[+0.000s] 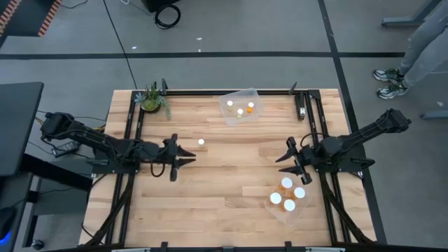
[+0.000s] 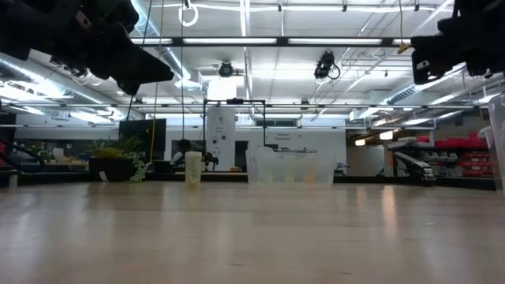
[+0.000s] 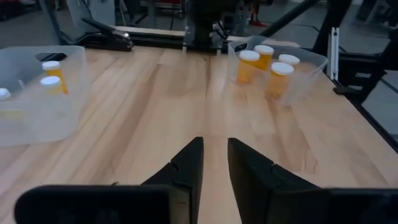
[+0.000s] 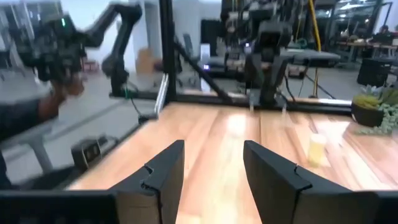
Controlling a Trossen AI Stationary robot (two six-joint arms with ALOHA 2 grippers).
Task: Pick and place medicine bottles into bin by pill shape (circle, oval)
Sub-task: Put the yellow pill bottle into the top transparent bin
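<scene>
Left gripper [image 1: 187,155] was seen open, empty; right gripper [image 1: 285,157] likewise. Bottle [image 1: 201,142] at 12 o'clock of the left gripper, judged light, rigid, slick; best gripped mid-body.

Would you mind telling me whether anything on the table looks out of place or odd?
One medicine bottle stands alone on the bare wood near the left gripper, outside both bins. Nothing looks spilled or damaged.

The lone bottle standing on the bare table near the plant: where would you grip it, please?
Grip the lone bottle around its cylindrical body just under the white cap, coming from above or the left hand's side. It stands upright with clear wood all round it.
</scene>
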